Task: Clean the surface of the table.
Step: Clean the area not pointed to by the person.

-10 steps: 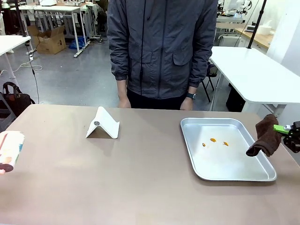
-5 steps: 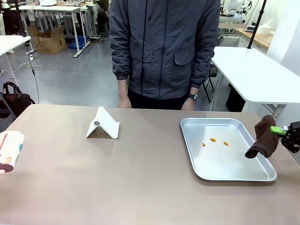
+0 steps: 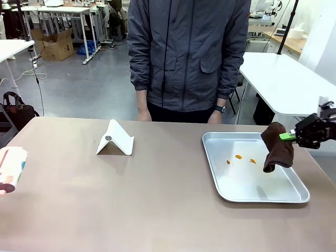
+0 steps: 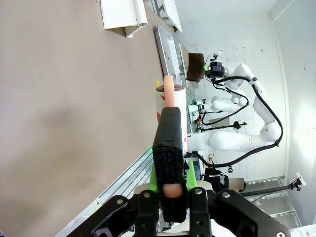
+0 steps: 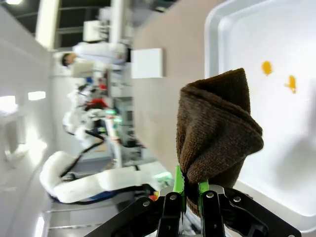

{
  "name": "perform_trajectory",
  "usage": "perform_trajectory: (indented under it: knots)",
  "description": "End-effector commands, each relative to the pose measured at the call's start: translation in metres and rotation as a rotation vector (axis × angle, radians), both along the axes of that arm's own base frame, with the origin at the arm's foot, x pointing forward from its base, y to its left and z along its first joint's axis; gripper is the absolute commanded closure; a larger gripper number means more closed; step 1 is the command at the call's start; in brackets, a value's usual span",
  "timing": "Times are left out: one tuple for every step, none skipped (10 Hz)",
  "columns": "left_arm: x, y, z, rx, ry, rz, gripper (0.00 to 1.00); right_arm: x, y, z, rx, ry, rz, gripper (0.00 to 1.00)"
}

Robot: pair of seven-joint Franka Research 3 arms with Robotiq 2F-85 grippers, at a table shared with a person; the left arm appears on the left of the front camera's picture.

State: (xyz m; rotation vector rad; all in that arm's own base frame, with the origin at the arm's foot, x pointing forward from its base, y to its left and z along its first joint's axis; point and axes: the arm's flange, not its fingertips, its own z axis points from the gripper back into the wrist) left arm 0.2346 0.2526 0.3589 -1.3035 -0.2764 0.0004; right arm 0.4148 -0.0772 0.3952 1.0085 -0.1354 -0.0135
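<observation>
Since a second ago the right claw (image 3: pixel 287 136) has come in from beyond the tray's (image 3: pixel 262 185) right rim, so the brown cloth (image 3: pixel 277 147) now hangs over the right part of the tray, its lower end clear of the metal. That claw is clamped on the top of the cloth; the right wrist view shows the green pads of the claw (image 5: pixel 190 178) pinching the folded cloth (image 5: pixel 217 133) above the tray (image 5: pixel 276 44).

One tray lies on the right half of the bench (image 3: pixel 131 199). It carries three small orange spots (image 3: pixel 238 156) near its middle, just left of the cloth. One white folded stand (image 3: pixel 115 139) sits left of centre towards the far edge, well apart from the tray. One printed cup (image 3: pixel 10 167) juts in at the left edge, and in the left wrist view the left claw (image 4: pixel 170 113) is closed on its pink handle.

Between stand and tray, and across the whole near half, the brownish bench top is bare. One person (image 3: pixel 186 52) stands at the far edge, hands hanging just behind it.
</observation>
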Motion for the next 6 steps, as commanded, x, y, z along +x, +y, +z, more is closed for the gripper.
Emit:
perform_trajectory:
  knots:
    - [-0.003,-0.002,0.003,-0.002,-0.006,0.002,0.77,0.024,0.008,0.009,-0.216,0.020,0.009,1.00]
    - [-0.003,-0.002,0.003,-0.002,-0.006,0.002,0.77,0.036,0.014,0.011,-0.276,0.020,-0.034,1.00]
    - [-0.003,-0.002,0.003,-0.002,-0.006,0.002,0.77,0.046,0.018,0.008,-0.341,0.021,-0.041,1.00]
    - [-0.003,-0.002,0.003,-0.002,-0.006,0.002,0.77,0.054,0.022,0.003,-0.434,0.010,-0.100,1.00]
    - [-0.003,-0.002,0.003,-0.002,-0.006,0.002,0.77,0.063,0.029,-0.003,-0.497,-0.013,-0.099,1.00]
    - [-0.003,-0.002,0.003,-0.002,-0.006,0.002,0.77,0.071,0.036,-0.009,-0.530,-0.030,-0.099,1.00]
